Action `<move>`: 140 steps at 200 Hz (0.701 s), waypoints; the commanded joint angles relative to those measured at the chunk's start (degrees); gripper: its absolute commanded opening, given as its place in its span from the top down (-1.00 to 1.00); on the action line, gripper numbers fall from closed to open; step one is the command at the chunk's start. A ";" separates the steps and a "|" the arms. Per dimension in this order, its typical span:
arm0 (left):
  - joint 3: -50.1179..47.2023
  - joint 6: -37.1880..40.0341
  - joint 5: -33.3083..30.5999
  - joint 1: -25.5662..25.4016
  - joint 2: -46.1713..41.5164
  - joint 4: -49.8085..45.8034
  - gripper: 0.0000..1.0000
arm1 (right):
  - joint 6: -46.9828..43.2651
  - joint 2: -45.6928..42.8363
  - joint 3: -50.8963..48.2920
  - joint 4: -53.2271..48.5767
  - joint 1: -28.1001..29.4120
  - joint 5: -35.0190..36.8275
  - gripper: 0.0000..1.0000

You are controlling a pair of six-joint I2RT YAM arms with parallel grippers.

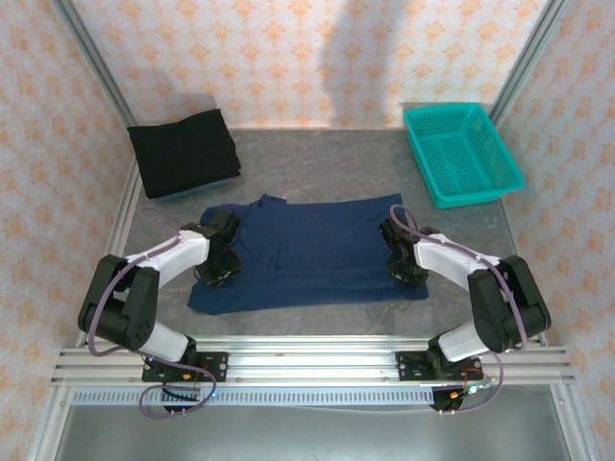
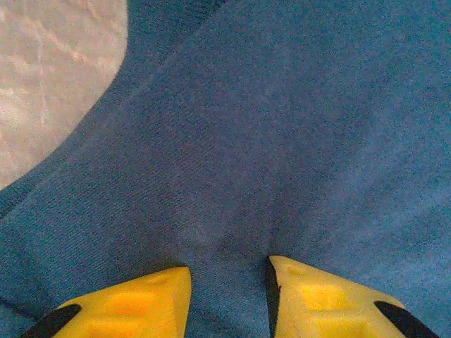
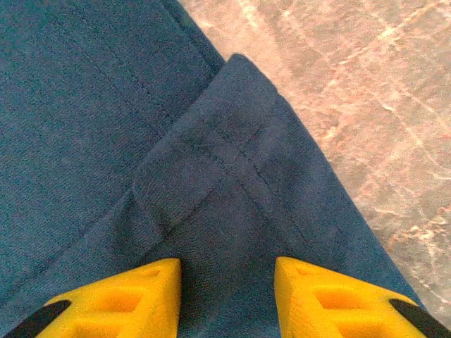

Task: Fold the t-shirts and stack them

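Your left pincer [image 2: 229, 299] and right pincer [image 3: 227, 299] each stood part open, just over the navy t-shirt [image 1: 317, 254]. You needed to open them and move off, leaving the cloth laid across the bench [image 1: 317, 163].

T-shirts: two. One navy t-shirt [image 1: 317, 252] at centre frame, one black t-shirt [image 1: 184, 152] upper left. Teal mesh basket [image 1: 476, 194]: one, upper right. Robot arms: two, left arm [image 1: 163, 254] and right arm [image 1: 447, 257].

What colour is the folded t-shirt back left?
Folded t-shirt: plain black, best in top external view.
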 commanded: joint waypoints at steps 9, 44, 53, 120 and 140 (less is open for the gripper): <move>-2.42 -4.29 -0.63 -2.98 -3.33 -4.41 0.29 | 1.62 -3.37 -3.77 -6.87 -0.04 3.86 0.22; 3.84 -5.98 -4.96 -4.11 -11.50 -10.86 0.05 | 0.58 -9.77 -2.91 -9.28 0.01 2.64 0.13; 7.81 -5.33 -7.21 -4.08 -13.21 -12.48 -0.14 | -0.87 -12.20 -2.23 -8.52 0.02 1.59 0.00; 45.87 29.71 0.59 1.68 13.74 -15.74 -0.55 | -21.64 -10.00 14.91 1.15 0.03 -21.01 -0.73; 55.41 38.23 3.51 2.78 24.25 -19.07 -0.48 | -23.10 -4.73 22.93 -2.66 0.03 -21.18 -0.73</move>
